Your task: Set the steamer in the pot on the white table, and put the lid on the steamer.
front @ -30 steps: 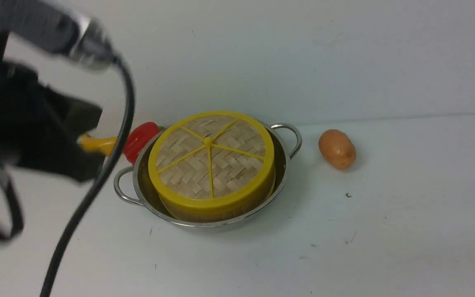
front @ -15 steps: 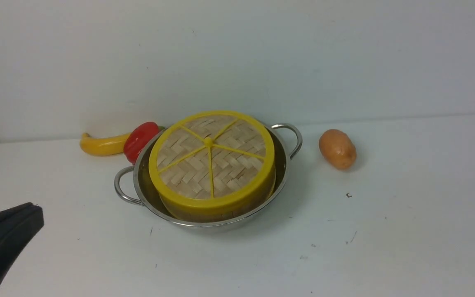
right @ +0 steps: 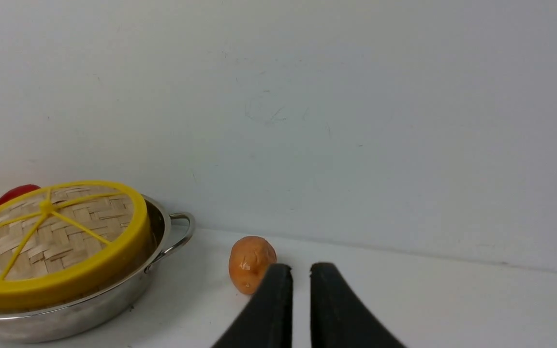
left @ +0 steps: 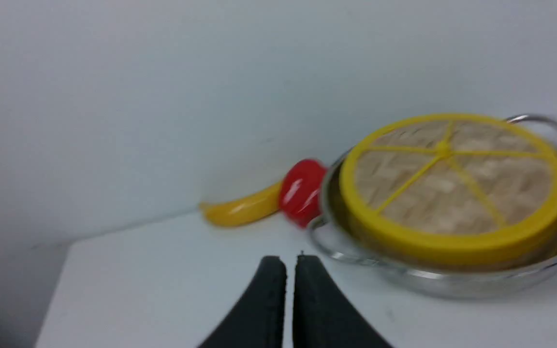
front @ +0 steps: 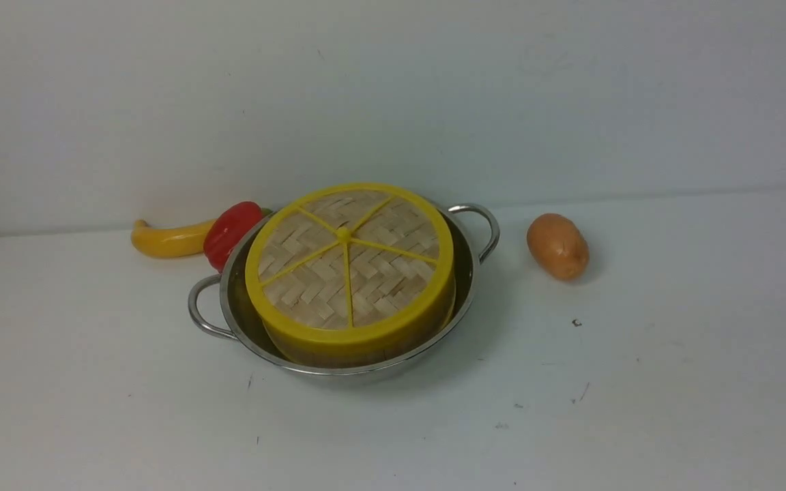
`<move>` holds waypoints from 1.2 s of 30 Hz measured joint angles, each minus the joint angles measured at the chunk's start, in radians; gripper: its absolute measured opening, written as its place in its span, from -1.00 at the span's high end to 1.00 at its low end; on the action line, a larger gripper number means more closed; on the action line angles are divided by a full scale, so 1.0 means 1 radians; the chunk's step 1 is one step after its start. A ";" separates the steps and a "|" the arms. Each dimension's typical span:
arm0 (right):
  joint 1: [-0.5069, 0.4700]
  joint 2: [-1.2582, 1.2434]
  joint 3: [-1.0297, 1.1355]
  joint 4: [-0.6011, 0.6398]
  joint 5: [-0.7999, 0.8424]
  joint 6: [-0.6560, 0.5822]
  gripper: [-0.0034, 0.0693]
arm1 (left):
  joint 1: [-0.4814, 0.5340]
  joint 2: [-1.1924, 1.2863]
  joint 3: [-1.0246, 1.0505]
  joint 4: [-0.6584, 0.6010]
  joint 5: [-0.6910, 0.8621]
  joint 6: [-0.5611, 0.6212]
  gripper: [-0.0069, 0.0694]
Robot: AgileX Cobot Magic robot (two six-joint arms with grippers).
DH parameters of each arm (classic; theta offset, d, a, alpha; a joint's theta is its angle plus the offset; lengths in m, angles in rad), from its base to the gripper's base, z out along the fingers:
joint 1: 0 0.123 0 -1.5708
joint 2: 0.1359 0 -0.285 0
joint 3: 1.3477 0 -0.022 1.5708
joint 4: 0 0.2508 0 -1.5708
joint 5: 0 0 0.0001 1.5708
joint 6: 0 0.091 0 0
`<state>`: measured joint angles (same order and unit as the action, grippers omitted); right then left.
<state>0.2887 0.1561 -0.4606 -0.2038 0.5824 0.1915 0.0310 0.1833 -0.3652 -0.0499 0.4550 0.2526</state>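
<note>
The pot (front: 338,372) stands on the white table (front: 638,382) with the steamer (front: 366,356) inside it; only a strip of its tan wall shows. The lid (front: 348,262) lies flat on the steamer, covering it fully. Neither arm appears in the front view. In the left wrist view my left gripper (left: 290,263) hovers short of the pot (left: 452,285), fingers almost touching, with nothing between them. My right gripper (right: 301,270) is held back from the pot and the potato, high above the table, with a narrow empty gap between its fingers.
A potato (front: 557,246) lies right of the pot. A red pepper (front: 230,232) and a yellow banana (front: 164,239) sit behind the pot's left side, against the white back wall. The table's left edge shows at the far left.
My left arm, which filled the left of the front view, drew back down and to the left and has gone out of that view. Pot, steamer and lid stayed put.
</note>
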 joint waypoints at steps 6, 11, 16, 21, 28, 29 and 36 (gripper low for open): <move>0.000 0.000 0.000 -0.001 0.000 0.000 0.62 | 0.041 -0.173 0.267 0.062 -0.062 -0.009 0.71; 0.000 0.000 0.000 -0.001 -0.002 0.000 0.56 | 0.022 -0.180 0.365 0.037 -0.087 -0.058 0.68; 0.000 0.000 0.000 -0.001 -0.002 0.000 0.52 | 0.022 -0.180 0.372 0.032 -0.096 -0.070 0.67; 0.000 0.000 0.000 -0.001 -0.001 0.000 0.49 | 0.022 -0.180 0.372 0.032 -0.106 -0.070 0.63; -0.012 -0.010 0.007 -0.029 -0.008 -0.018 0.43 | 0.022 -0.180 0.372 0.032 -0.108 -0.070 0.61; -0.022 -0.015 0.012 -0.035 -0.015 -0.020 0.43 | 0.022 -0.180 0.372 0.032 -0.108 -0.070 0.60; -0.236 -0.152 0.300 -0.056 -0.192 -0.023 0.36 | 0.022 -0.181 0.372 0.032 -0.110 -0.070 0.60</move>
<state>0.0525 0.0037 -0.1608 -0.2599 0.3904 0.1686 0.0527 0.0023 0.0064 -0.0178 0.3446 0.1823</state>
